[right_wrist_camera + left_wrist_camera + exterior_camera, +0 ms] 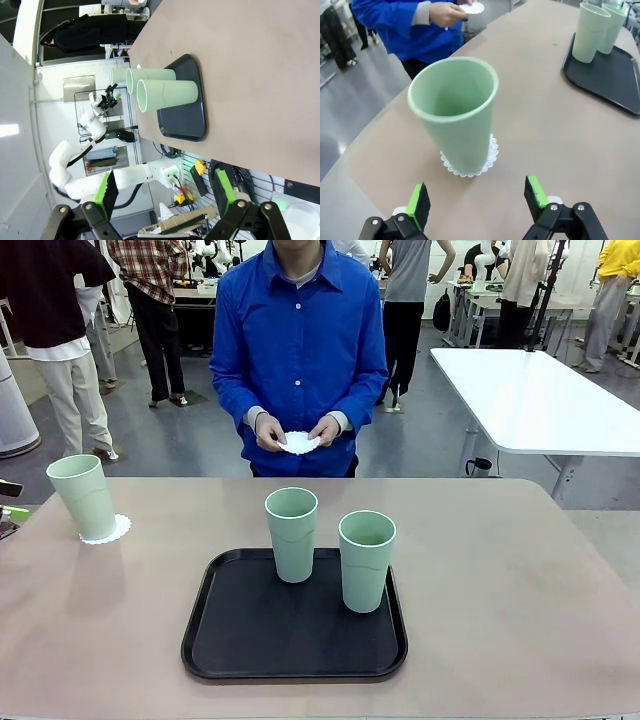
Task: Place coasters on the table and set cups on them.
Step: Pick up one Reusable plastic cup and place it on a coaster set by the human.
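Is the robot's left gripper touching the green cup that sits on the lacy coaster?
Apart. The left wrist view shows bare table between the open left gripper and the cup.

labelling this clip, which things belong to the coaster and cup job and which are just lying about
Job: left cup on its coaster; middle cup; right cup; second coaster in the person's hands; beige table.
Lying about: black tray under two cups; white table behind.
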You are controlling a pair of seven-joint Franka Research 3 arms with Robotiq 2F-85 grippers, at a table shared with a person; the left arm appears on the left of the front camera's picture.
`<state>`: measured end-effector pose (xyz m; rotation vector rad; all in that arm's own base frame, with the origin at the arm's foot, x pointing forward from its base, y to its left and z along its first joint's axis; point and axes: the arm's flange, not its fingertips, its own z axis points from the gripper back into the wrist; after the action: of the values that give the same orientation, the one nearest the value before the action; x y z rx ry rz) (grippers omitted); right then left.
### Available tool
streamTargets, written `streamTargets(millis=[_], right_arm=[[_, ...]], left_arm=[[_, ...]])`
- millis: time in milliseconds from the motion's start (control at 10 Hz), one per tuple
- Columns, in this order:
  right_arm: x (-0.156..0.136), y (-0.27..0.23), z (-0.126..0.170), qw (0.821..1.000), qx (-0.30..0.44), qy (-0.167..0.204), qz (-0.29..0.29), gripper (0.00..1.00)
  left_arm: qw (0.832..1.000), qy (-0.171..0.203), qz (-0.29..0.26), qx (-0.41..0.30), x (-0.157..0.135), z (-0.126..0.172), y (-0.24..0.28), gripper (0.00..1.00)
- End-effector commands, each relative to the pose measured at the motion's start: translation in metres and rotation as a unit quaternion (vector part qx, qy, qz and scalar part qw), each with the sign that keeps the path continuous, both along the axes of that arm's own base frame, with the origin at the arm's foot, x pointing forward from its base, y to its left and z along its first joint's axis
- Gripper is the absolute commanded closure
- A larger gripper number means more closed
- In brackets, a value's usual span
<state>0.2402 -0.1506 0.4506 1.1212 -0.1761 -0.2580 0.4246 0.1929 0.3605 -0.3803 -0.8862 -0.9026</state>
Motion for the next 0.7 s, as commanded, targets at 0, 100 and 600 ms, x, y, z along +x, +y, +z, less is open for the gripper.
streamTargets(millis=[0, 100, 600], right_arm=[[0.000, -0.001, 0.000, 1.000, 0.005, -0.006, 0.001, 0.00], [0.000, -0.001, 0.000, 1.000, 0.005, -0.006, 0.001, 0.00], [0.000, -0.001, 0.000, 1.000, 0.005, -0.006, 0.001, 0.00]], left_arm=[[0.998, 0.041, 0.017, 0.042, -0.024, 0.047, -0.045, 0.00], [0.996, 0.045, 0.035, 0.067, -0.029, 0.066, -0.062, 0.00], [0.982, 0.075, 0.043, 0.169, -0.062, 0.126, -0.117, 0.00]])
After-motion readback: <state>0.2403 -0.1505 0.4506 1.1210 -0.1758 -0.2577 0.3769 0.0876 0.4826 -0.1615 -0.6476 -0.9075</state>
